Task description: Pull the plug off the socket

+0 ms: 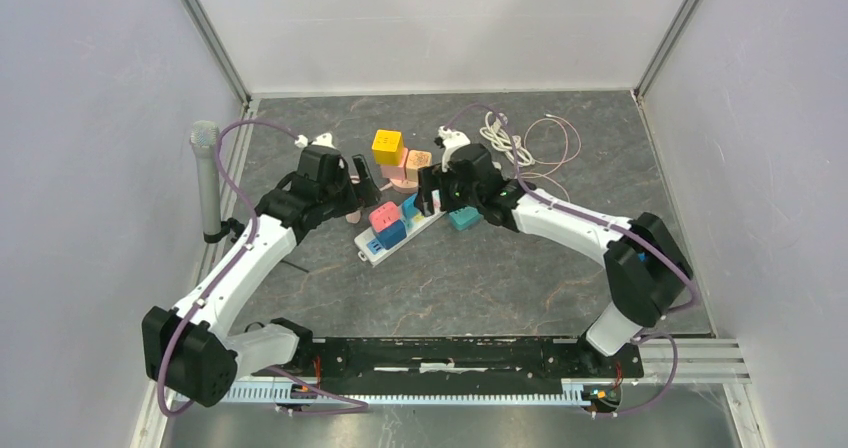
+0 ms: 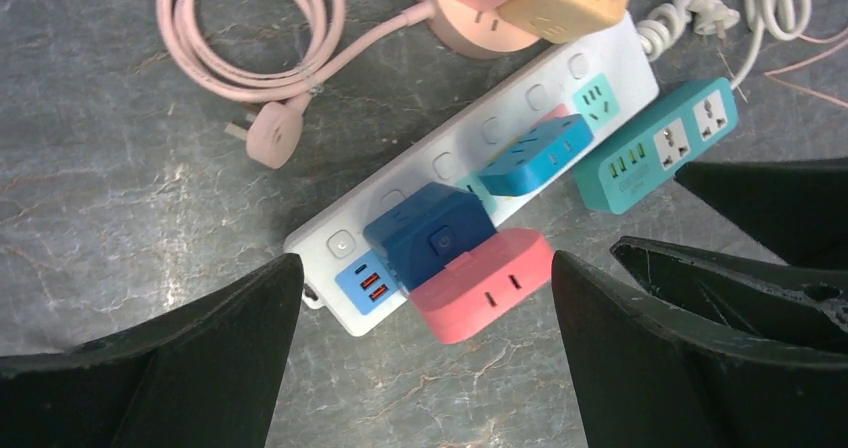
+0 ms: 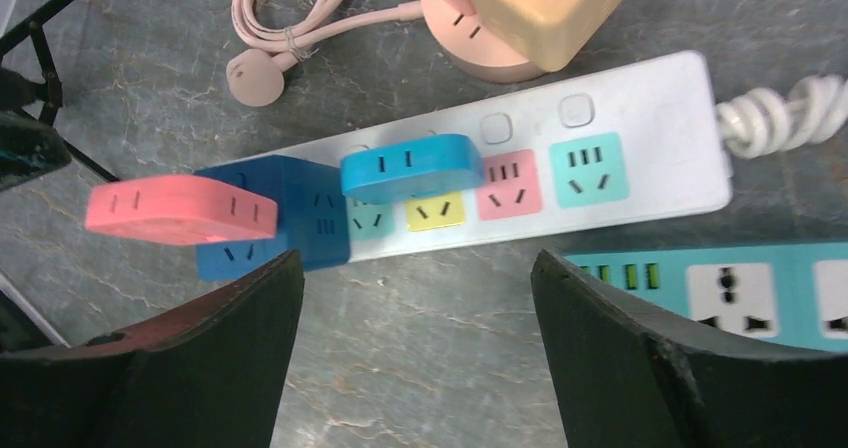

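Note:
A white power strip (image 1: pixel 368 251) lies slantwise mid-table. A dark blue cube adapter (image 1: pixel 391 233) is plugged in near its front end, with a pink plug (image 1: pixel 383 214) on the cube. A light blue plug (image 1: pixel 411 206) sits further along. My left gripper (image 1: pixel 358 186) hovers open and empty just left of the strip. In the left wrist view the pink plug (image 2: pixel 482 286) and cube (image 2: pixel 430 230) lie between its fingers. My right gripper (image 1: pixel 430 196) is open and empty over the strip's middle. In the right wrist view the light blue plug (image 3: pixel 412 166) and pink plug (image 3: pixel 180 210) lie above its fingertips.
A teal power strip (image 1: pixel 463 219) lies beside the white one. A yellow cube (image 1: pixel 387 146), a peach cube (image 1: pixel 418 159) and a pink round socket (image 1: pixel 400 177) sit behind. A pink cable (image 2: pixel 250 38) lies coiled, with white cable (image 1: pixel 505 136) at the back. A microphone (image 1: pixel 206 173) stands left.

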{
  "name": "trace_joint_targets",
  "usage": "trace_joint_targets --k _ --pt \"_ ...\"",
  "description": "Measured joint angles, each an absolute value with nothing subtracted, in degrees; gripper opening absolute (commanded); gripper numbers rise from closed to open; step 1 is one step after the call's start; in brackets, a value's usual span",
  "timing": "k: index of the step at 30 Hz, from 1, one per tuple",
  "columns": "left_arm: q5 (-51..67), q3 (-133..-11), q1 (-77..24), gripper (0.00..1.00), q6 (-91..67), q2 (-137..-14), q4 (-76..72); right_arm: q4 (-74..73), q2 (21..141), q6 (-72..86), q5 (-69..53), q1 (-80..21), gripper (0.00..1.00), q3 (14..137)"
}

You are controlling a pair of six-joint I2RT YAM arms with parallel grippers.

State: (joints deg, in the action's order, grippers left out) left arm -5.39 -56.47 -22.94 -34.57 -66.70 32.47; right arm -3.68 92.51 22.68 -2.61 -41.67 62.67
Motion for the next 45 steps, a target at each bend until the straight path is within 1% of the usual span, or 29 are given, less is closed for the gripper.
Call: trace_joint_targets --k 3,6,10,16,19,24,27,30,37,41,45 --pt "-5.02 -55.44 -21.04 1.00 -35.68 -66.41 33.04 -6.94 95.37 27.16 1.69 -43.99 0.83 66.37" --pt "-4.84 -54.17 -19.18 1.00 -36.99 -65.76 34.09 -11.40 99.33 32.08 5.80 -45.67 0.80 71.77" --pt "-4.29 -52.03 -16.05 1.00 -39.03 -65.30 35.73 -17.19 103.53 39.77 10.33 -46.39 0.80 77.03" --pt "-2.17 -48.80 -12.21 1.00 -40.40 -65.19 37.65 -23.33 106.21 49.06 14.66 -46.35 0.79 78.41" --pt "-0.97 -46.81 -12.01 0.96 -41.17 -65.25 37.78 -24.23 107.18 51.75 14.90 -46.30 0.78 79.26" --pt "1.52 -44.12 -12.01 0.87 -41.65 -66.89 37.54 -24.38 108.44 53.32 14.35 -46.33 0.76 82.35" --pt "2.13 -42.68 -12.01 0.79 -41.76 -67.99 37.17 -22.87 107.24 53.10 14.59 -46.35 0.76 81.78" --pt "3.11 -41.74 -12.01 0.73 -41.74 -69.38 36.51 -22.33 105.45 53.12 15.35 -46.35 0.77 80.71" --pt "5.10 -41.69 -12.10 0.63 -41.54 -72.86 34.17 -23.22 108.12 53.80 15.18 -46.35 0.74 83.35" --pt "6.13 -41.56 -12.69 0.61 -41.25 -74.65 32.23 -23.22 111.39 54.08 14.59 -46.35 0.70 85.08" --pt "6.35 -41.32 -13.63 0.57 -41.08 -76.31 30.37 -22.55 112.62 54.30 13.56 -46.35 0.68 85.17"
